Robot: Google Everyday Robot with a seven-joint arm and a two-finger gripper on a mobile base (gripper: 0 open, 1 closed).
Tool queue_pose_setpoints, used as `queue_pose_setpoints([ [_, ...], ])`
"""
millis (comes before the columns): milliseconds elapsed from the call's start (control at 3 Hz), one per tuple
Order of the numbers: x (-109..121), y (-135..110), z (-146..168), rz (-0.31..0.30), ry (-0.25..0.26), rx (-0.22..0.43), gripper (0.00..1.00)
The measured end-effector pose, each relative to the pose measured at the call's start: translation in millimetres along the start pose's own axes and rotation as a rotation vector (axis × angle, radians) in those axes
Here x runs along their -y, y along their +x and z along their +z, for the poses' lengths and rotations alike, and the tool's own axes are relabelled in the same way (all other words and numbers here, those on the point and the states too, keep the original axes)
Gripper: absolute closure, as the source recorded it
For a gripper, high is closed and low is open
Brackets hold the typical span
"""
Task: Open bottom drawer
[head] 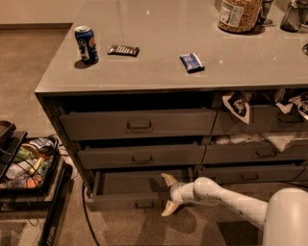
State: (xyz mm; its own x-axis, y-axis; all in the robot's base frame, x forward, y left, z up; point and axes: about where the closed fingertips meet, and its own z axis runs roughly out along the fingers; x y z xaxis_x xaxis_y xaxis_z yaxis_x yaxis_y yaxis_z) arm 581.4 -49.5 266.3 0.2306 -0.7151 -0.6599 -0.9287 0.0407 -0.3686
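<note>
The bottom drawer (122, 201) is the lowest, slimmest front of the left stack. It stands partly pulled out, showing its dark flat inside (130, 182). Its small centre pull (144, 204) is free. My gripper (167, 195) is at the right end of the drawer front, with the white arm (226, 199) reaching in from the lower right. The gripper is open: one finger (168, 179) is over the drawer's inside and the other (167, 209) is in front of the drawer front.
Two taller drawers (139, 125) above stand slightly ajar. The right stack (250, 153) shows snack bags. On the countertop are a blue can (86, 44), two snack bars (123, 50) and a jar (238, 14). A low cart of items (24, 163) stands on the left, with a cable on the carpet.
</note>
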Motion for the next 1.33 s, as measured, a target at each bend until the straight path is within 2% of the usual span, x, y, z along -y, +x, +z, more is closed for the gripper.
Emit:
queue_pose_setpoints([
  [333,17.1,12.2,5.8,-0.009,0.068,-0.014,0.00],
  [667,17.8,12.7,6.0,-0.009,0.070,-0.015,0.19],
  [1333,17.8,12.6,6.1,-0.009,0.070,-0.015,0.65],
])
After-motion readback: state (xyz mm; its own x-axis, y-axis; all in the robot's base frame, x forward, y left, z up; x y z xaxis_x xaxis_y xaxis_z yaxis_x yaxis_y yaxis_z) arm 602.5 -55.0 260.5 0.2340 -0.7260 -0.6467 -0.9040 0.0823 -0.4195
